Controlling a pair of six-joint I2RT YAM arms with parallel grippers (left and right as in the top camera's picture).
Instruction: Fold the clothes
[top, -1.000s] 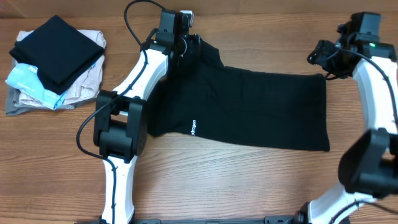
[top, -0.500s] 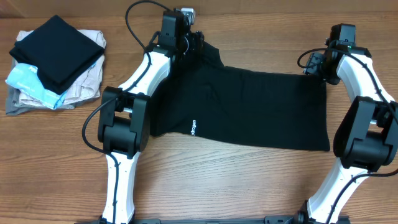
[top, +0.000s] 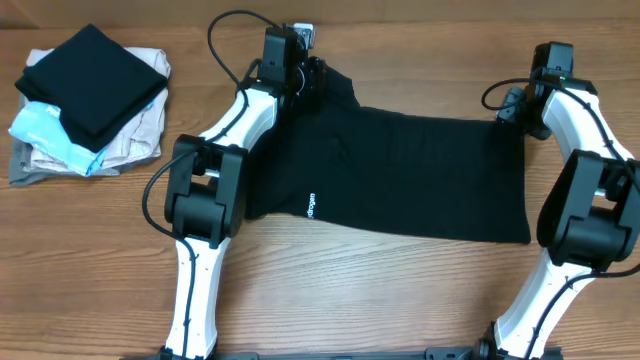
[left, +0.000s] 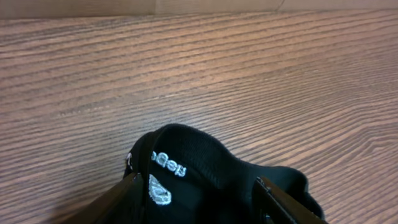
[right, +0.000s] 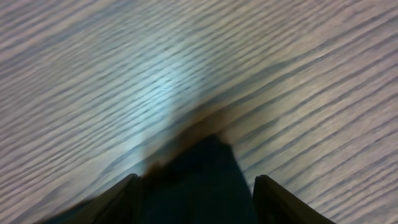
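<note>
Left arm: reaches over the table from the near edge to the far side, wrist tipped down. My left claw sits at the collar end of the black shirt. In the wrist view its fingers stand apart, with the collar hump and its white print between them. Not pinched. I cannot tell whether the pads touch the cloth.

Right arm: bent back along the right edge, with my right claw at the shirt's far right corner. The jaws are parted with the corner lying between them on the wood, nothing held. That view is blurred.

Surroundings: a pile of folded garments sits at the far left, well apart from the shirt, with a black piece on top. Nothing lies between either claw and the cloth. My left forearm crosses over the shirt's left edge.

Shirt: flat at mid-table, long axis left to right. The collar points far-left and the straight edge lies to the right. Small white lettering shows near the left near edge.
</note>
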